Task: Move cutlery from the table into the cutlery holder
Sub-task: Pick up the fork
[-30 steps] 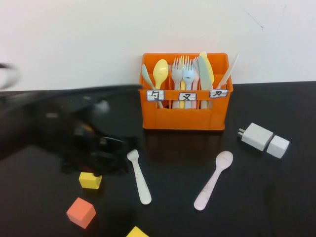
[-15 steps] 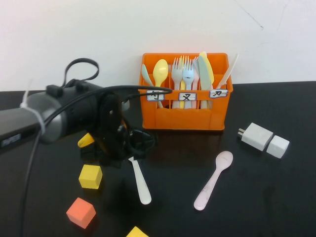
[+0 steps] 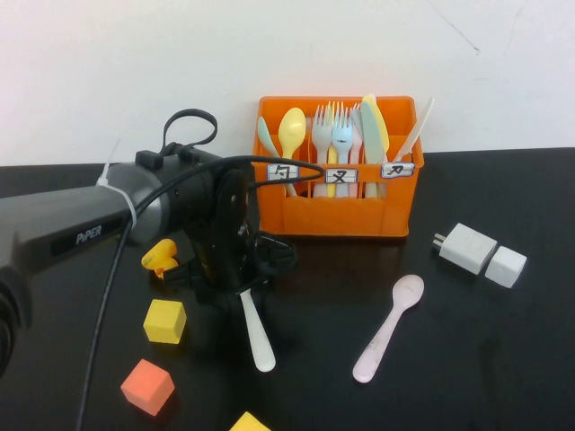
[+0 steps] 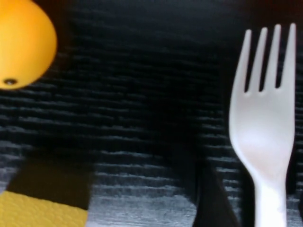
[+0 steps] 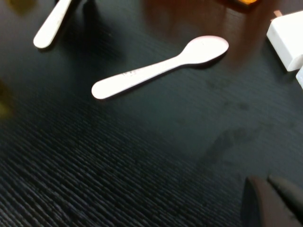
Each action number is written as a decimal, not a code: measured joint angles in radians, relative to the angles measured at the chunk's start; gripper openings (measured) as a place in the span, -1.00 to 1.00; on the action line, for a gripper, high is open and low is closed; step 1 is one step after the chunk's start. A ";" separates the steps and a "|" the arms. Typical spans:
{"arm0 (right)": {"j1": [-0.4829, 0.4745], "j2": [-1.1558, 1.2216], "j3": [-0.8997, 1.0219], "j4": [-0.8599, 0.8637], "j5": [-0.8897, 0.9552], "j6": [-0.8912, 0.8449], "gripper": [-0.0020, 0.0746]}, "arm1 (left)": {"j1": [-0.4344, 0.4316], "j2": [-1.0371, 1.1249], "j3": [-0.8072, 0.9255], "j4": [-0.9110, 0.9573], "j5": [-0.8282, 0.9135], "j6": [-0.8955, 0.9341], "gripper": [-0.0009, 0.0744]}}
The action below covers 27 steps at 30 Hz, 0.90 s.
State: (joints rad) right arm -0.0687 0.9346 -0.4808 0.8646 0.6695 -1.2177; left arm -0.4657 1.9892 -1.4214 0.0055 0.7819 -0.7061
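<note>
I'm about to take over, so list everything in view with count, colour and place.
white fork: 1, white, on table, head under left gripper
pink spoon: 1, pale pink, on table, right of fork
cutlery holder: 1, orange, table's far edge, holding cutlery
cubes: 3, two yellow, one orange, front left
adapter: 1, white, right side
small block: 1, white, beside adapter
table: 1, black
left gripper: open, above fork head
right gripper: shut, hovering over table

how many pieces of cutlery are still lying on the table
2: the white fork lies under the open left tool, and the pink spoon lies in front of the orange holder.
</note>
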 joint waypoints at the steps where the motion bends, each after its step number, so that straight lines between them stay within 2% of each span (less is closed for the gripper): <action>1: 0.000 0.000 0.000 -0.002 0.000 0.000 -0.95 | 0.000 0.000 -0.002 0.000 0.002 0.001 -0.06; 4: 0.000 0.000 0.000 -0.001 0.002 0.000 -0.95 | 0.000 0.003 -0.004 0.002 0.011 0.004 -0.25; 8: 0.000 0.000 0.000 -0.001 0.002 0.000 -0.95 | 0.000 0.004 -0.004 0.008 0.012 0.026 -0.72; 19: 0.000 0.000 0.000 -0.001 0.002 0.000 -0.95 | 0.000 -0.008 -0.004 0.011 0.017 0.062 -0.72; 27: 0.000 0.000 0.000 -0.001 0.002 0.000 -0.95 | 0.000 -0.163 -0.002 0.054 0.019 0.077 -0.72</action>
State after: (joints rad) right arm -0.0687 0.9346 -0.4808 0.8631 0.6713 -1.2177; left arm -0.4657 1.8257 -1.4230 0.0600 0.8005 -0.6295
